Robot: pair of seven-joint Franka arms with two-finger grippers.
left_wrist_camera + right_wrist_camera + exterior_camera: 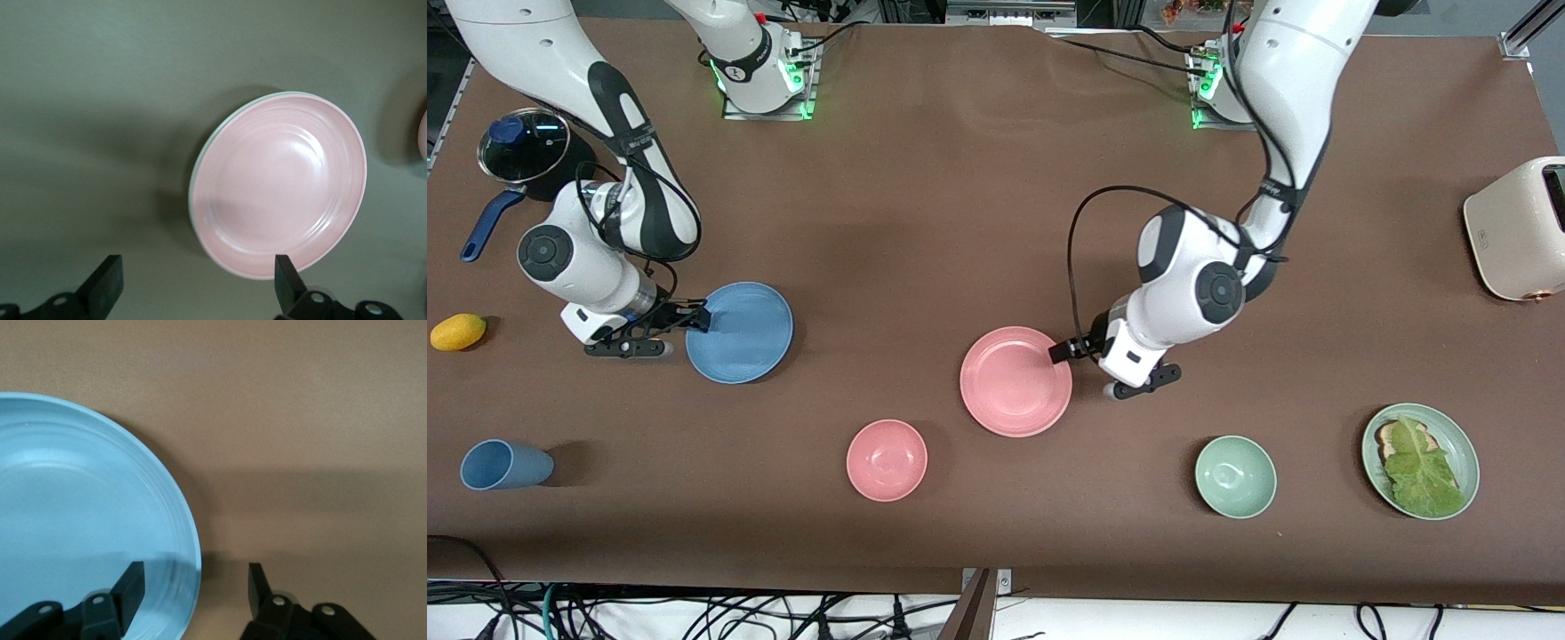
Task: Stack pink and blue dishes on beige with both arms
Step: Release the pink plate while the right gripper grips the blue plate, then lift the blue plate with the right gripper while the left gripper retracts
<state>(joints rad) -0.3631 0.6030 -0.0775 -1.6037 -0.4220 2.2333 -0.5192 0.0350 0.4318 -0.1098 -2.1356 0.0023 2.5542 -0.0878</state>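
Observation:
The light blue plate [740,332] lies flat toward the right arm's end of the table. My right gripper [694,318] is open at its edge. In the right wrist view one finger [130,590] is over the blue plate [80,520] and the other is outside its rim. The pink plate [1016,380] lies near the table's middle, with my left gripper [1072,348] open at its rim. In the left wrist view the gripper [197,283] is spread wide, one fingertip [287,277] at the edge of the pink plate [280,183]. A pale edge shows under that rim. No beige plate shows as such.
A pink bowl [887,460], a green bowl [1235,476] and a green plate [1458,431] with lettuce lie nearer the front camera. A blue cup [505,464], a lemon [458,332] and a lidded pot [523,147] are at the right arm's end. A toaster [1516,228] is at the left arm's end.

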